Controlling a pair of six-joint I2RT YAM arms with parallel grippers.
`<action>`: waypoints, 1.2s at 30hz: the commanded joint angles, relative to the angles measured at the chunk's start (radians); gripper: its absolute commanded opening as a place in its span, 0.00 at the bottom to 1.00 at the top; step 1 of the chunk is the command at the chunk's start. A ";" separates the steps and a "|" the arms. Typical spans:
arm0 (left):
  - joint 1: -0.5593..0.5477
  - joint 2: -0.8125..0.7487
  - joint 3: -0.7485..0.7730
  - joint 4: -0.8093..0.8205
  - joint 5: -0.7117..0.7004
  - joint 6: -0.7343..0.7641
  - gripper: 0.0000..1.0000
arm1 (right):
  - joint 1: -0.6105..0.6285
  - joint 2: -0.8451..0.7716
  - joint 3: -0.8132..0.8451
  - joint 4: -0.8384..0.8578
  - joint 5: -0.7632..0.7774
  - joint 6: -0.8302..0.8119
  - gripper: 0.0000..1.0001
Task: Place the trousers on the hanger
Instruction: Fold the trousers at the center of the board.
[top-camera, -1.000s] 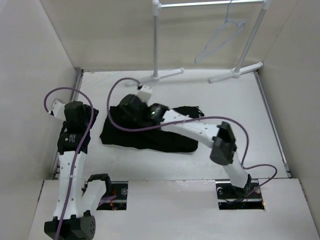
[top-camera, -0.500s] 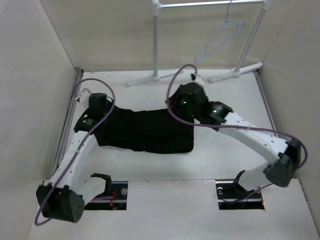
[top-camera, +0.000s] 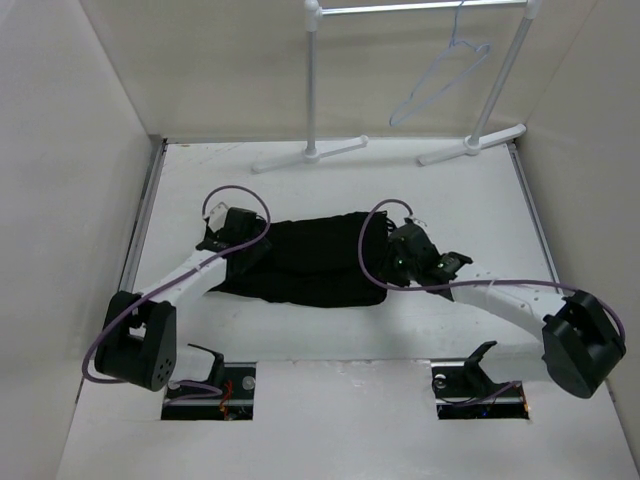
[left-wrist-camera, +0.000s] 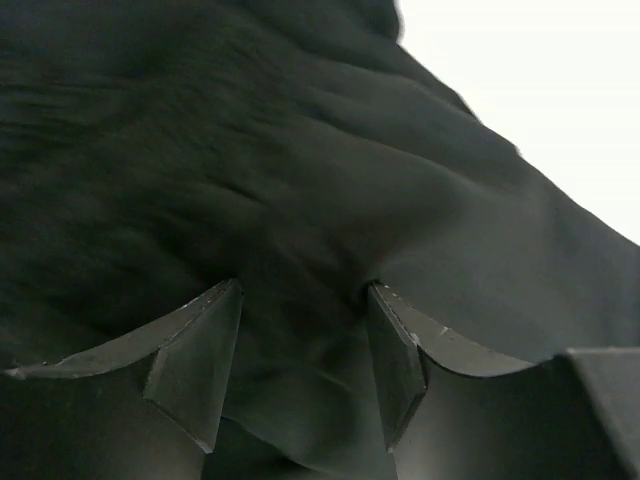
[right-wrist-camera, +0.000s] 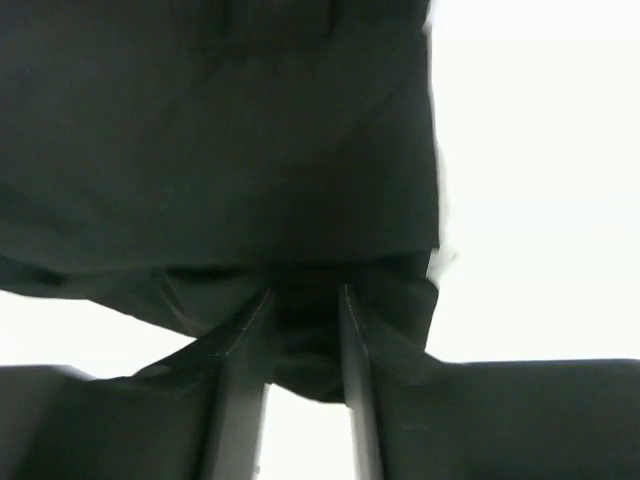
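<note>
Down low on the tabletop, the black trousers lie spread flat between both arms. The left pincer is open over a pucker of cloth at the left end, and the right pincer is loosening on a fold at the right edge. This looks like the pick-up step, with neither end grasped. Far back, the pale hanger hangs from the white rail stand, well apart. Next, I'd judge: reach the left arm across to the cloth's right part, leaving the cloth on the table.

Top camera looks down; both wrist cameras sit close on trousers.
</note>
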 joint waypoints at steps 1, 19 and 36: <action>0.071 -0.019 -0.059 0.039 -0.007 -0.021 0.50 | -0.023 -0.050 0.001 0.105 0.014 -0.024 0.45; -0.332 0.373 0.681 -0.177 0.063 0.169 0.50 | -0.041 0.051 0.015 0.134 0.057 -0.068 0.32; -0.427 0.821 1.070 -0.289 0.128 0.356 0.35 | -0.025 -0.013 0.006 0.035 0.100 -0.076 0.13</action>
